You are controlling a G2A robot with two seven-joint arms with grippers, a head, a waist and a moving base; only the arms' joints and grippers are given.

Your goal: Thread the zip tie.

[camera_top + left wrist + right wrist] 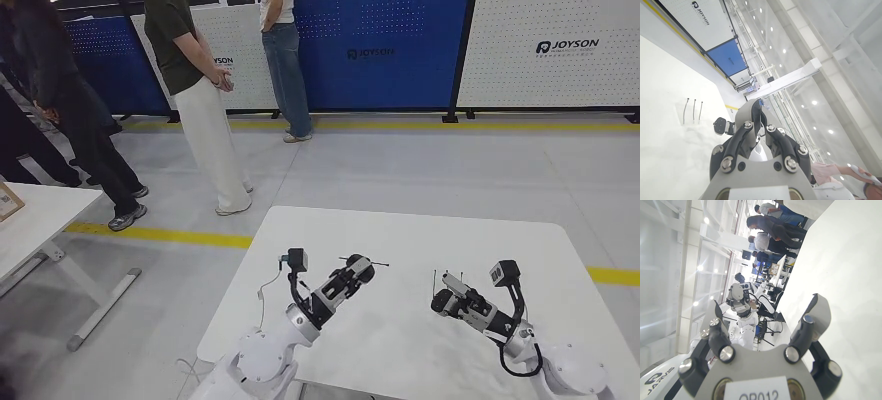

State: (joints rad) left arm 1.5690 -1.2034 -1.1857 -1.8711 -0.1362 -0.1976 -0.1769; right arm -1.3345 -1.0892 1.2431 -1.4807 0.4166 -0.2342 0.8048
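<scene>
Top view: the left gripper (358, 268) is pinched shut on what looks like a thin dark zip tie (378, 264), which pokes out toward 3 o'clock. The right gripper (438, 298) gapes wide with nothing in it. Three loose ties (694, 109) lie on the table (420, 230) just beside it, at its 12 o'clock. The risk, I judge, is that the slim strip flexes so its tip misses the head, or slips in the pinch. Nothing stands between the grippers
</scene>
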